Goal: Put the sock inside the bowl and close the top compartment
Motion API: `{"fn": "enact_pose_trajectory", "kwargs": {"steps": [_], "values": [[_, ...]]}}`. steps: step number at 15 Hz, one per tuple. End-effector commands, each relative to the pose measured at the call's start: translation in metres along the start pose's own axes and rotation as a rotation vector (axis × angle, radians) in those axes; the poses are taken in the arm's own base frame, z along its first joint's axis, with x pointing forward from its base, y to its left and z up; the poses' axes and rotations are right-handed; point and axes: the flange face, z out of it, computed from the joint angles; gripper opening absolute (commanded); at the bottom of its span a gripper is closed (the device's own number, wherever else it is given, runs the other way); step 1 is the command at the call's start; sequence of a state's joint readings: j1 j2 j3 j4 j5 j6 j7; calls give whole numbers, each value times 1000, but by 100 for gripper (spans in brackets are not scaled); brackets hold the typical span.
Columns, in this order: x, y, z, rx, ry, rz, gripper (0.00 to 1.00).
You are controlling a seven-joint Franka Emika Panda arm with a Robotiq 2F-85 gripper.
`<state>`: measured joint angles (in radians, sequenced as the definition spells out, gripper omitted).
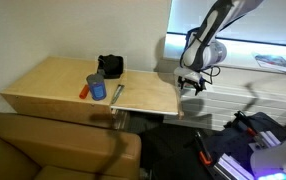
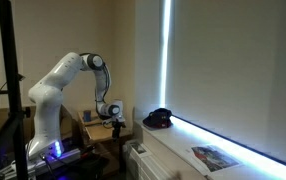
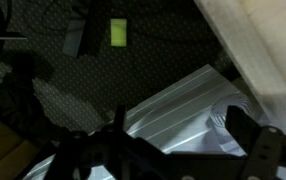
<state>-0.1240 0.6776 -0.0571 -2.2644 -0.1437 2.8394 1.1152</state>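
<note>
The light tan wooden cabinet's top panel point(image 1: 53, 82) lies flat in an exterior view. On it stands the black dish point(image 1: 110, 67), near the back edge. Something dark fills the dish, but I cannot make out the sock as a separate thing. My gripper point(image 1: 191, 83) hangs just past the panel's end, beside the white slatted unit, apart from the dish. It also shows in an exterior view point(image 2: 114, 122). In the wrist view my gripper point(image 3: 181, 130) is open and empty, its fingers wide apart over the slatted unit point(image 3: 173, 100), with the tan board's edge point(image 3: 268, 50) at the upper right.
A blue can point(image 1: 98, 88), an orange object point(image 1: 84, 91) and a small pale item point(image 1: 118, 93) lie on the panel. A black cap-like object point(image 2: 159, 118) and a magazine point(image 2: 213, 156) sit on the window ledge. A brown couch point(image 1: 53, 150) stands in front.
</note>
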Motion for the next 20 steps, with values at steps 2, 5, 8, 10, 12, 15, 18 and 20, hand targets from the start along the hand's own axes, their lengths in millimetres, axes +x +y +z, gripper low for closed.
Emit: {"fn": "enact_pose_trajectory", "kwargs": {"steps": [2,5,8,10,12,15,18,20], "values": [[-10,-12,5,-6,-42,-9,100],[-42,-46,9,26,-88,-41,100],[-77,-86,8,29,-119,-65,100],[-93,-94,9,40,-118,-30,100],[-104,-102,11,80,-92,2,100],[-117,-110,11,134,-166,50,100],[-127,-122,3,273,-273,74,100],[-127,-128,-1,372,-310,43,100]]}}
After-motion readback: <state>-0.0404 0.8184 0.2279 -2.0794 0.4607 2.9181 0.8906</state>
